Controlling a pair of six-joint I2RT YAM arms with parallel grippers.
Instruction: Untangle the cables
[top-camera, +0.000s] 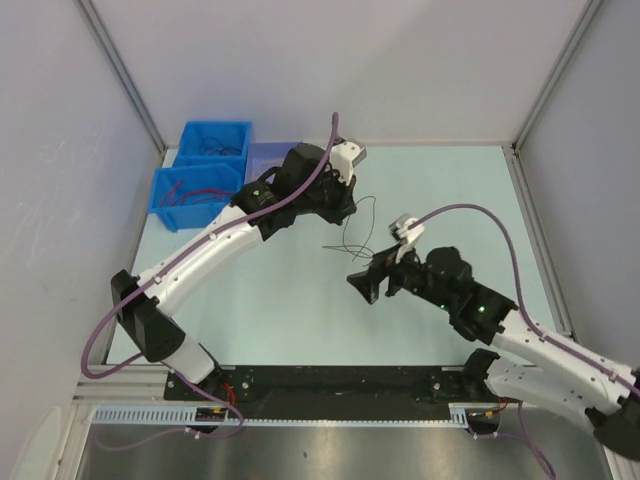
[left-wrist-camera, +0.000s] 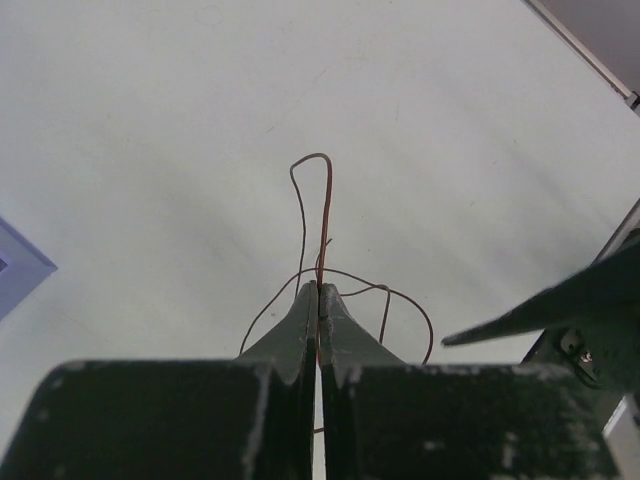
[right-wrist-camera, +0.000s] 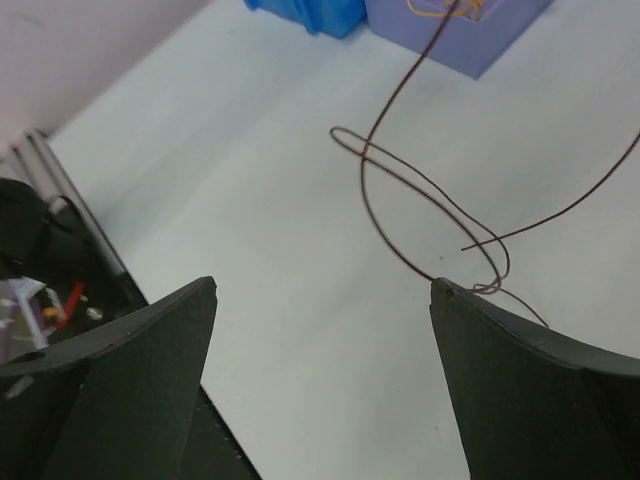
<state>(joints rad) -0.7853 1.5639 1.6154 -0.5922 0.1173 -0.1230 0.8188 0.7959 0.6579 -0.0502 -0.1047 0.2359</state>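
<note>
My left gripper (left-wrist-camera: 318, 292) is shut on thin reddish-brown cables (left-wrist-camera: 324, 200), which loop out past its tips above the table. From above, the left gripper (top-camera: 346, 212) sits mid-table with the dark cables (top-camera: 350, 249) trailing toward the right arm. My right gripper (top-camera: 363, 285) is just below them, wide open. In the right wrist view the right gripper (right-wrist-camera: 322, 288) has nothing between its fingers. A dark red cable (right-wrist-camera: 400, 190) loops in the air just beyond it, and one strand passes close to the right fingertip (right-wrist-camera: 445, 297). More cables lie in the bins.
Two blue bins (top-camera: 215, 140) (top-camera: 195, 195) and a lavender bin (top-camera: 270, 160) stand at the back left, with red and yellow wires inside. The lavender bin (right-wrist-camera: 470, 40) shows at the top of the right wrist view. Frame posts and white walls bound the pale green table (top-camera: 450, 200).
</note>
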